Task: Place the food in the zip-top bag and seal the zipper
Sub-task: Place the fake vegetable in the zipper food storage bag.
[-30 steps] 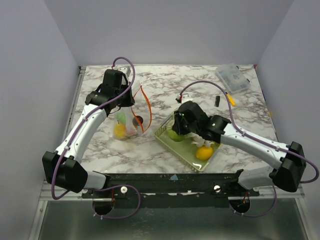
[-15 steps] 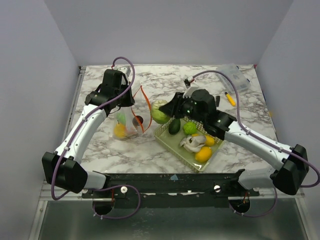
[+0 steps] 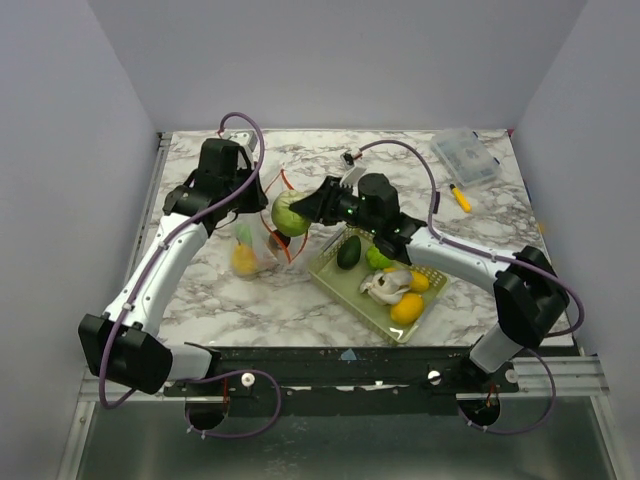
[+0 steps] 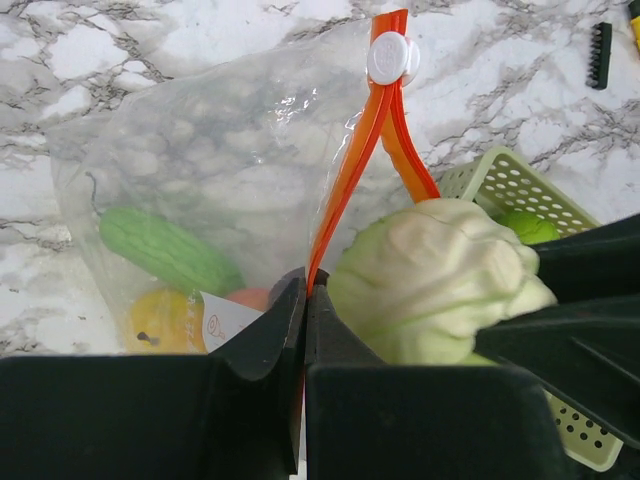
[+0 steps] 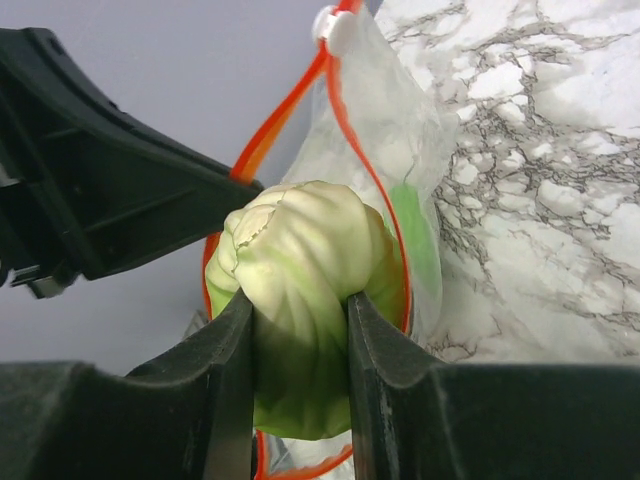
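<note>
My left gripper (image 3: 250, 205) is shut on the orange-red zipper (image 4: 345, 180) of the clear zip-top bag (image 4: 200, 180) and holds the rim up; its white slider (image 4: 391, 57) is at the far end. The bag (image 3: 255, 245) holds a green cucumber (image 4: 165, 250) and a yellow fruit (image 4: 165, 318). My right gripper (image 5: 298, 310) is shut on a pale green cabbage (image 5: 300, 290) at the bag's open mouth (image 3: 288, 213). More food lies in the mesh basket (image 3: 335, 283): a dark avocado (image 3: 348, 252), a lime, a white piece and yellow pieces (image 3: 407, 307).
A rigid clear lidded box (image 3: 465, 155) stands at the back right. A yellow marker pen (image 3: 460, 197) lies near it. A small black comb-like piece (image 4: 599, 55) lies on the marble beyond the basket.
My right gripper lifted the cabbage out of the basket and carried it left to the bag's mouth. My left gripper kept its hold on the zipper.
</note>
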{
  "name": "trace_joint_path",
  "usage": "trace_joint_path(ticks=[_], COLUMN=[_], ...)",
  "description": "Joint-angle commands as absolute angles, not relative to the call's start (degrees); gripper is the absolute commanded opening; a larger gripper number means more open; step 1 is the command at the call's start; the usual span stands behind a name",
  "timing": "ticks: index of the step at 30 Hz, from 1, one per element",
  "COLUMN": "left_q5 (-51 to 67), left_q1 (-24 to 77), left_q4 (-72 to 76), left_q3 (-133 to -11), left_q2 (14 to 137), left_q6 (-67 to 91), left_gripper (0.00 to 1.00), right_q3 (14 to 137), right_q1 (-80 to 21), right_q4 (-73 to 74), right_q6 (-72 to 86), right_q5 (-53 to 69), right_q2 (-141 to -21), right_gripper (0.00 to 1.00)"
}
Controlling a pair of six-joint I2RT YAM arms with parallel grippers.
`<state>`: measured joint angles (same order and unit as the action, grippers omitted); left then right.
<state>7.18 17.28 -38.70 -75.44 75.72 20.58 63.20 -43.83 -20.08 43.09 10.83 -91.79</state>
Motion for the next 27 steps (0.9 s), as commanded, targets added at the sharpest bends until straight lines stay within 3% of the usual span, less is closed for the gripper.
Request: trace_joint_path(ticks=[1, 14, 18, 24, 27], left_q5=[9.8, 11.6, 11.4, 10.3, 9.9], left_q1=[16.5, 16.3, 16.3, 16.2, 16.2], left_q4=[-37.2, -36.2, -35.8, -36.2, -36.1], left_q3=[-75.9, -75.3, -75.0, -75.1, -75.0], left_q2=[73.0, 72.4, 72.0, 72.0, 71.9], left_q6=[20.7, 21.2, 21.3, 21.1, 21.1], left_gripper=[0.00, 0.00, 0.00, 0.00, 0.00], right_q3=[65.5, 72.9, 78.5, 80.5, 80.5], right_q1=[-44.4, -45.3, -46.3, -46.5, -46.5], right_q4=[-26.8, -26.0, -24.1, -22.2, -19.9], right_q6=[43.3, 47.7, 49.1, 50.8, 50.3], right_q5=[10.1, 2.4, 2.0, 3.4, 3.4], right_q2=[-94.7, -104.8, -109.8, -111.7, -110.8], right_gripper=[0.03, 0.16, 0.30, 0.65, 0.76])
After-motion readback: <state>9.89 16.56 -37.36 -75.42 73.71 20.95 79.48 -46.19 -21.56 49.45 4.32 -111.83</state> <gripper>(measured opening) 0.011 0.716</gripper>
